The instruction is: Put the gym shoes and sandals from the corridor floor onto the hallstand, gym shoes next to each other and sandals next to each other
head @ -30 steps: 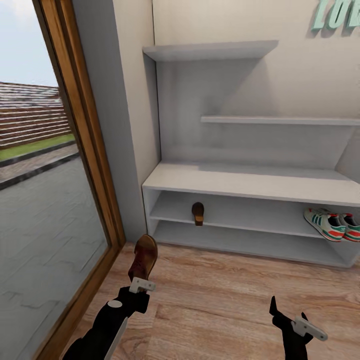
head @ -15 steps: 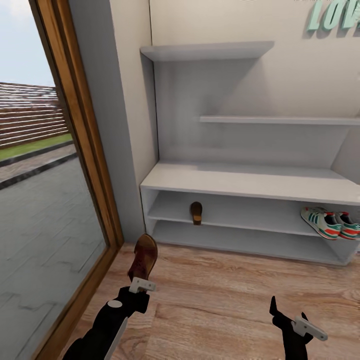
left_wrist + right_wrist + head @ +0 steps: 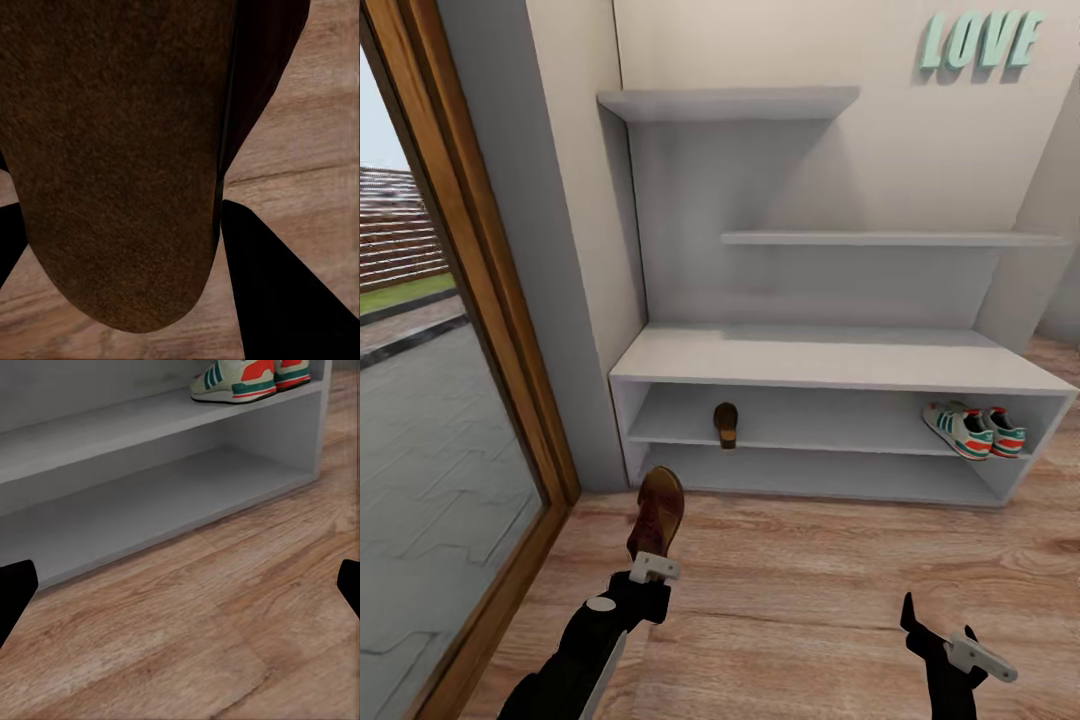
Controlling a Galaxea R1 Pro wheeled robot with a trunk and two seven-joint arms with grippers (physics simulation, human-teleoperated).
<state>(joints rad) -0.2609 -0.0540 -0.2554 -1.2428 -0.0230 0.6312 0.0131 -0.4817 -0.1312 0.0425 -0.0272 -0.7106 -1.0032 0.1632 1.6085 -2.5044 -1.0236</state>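
While the left gripper (image 3: 650, 562) holds a brown sandal (image 3: 657, 512) pinched between its fingers, sole up above the wood floor (image 3: 790, 590), the right gripper (image 3: 935, 640) hangs empty with its jaws spread wide, low over bare planks. The shoe rack (image 3: 820, 360) stands ahead against the wall, its left end close to the grey wall beside a wood-framed glass door (image 3: 490, 300). On its upper open shelf the other sandal (image 3: 726, 424) stands near the left, well apart from the two sneakers (image 3: 972, 428), which sit side by side at the right end. Open shelf lies between them. The bottom shelf and bench top are bare. Teal letters (image 3: 980, 42) hang above.
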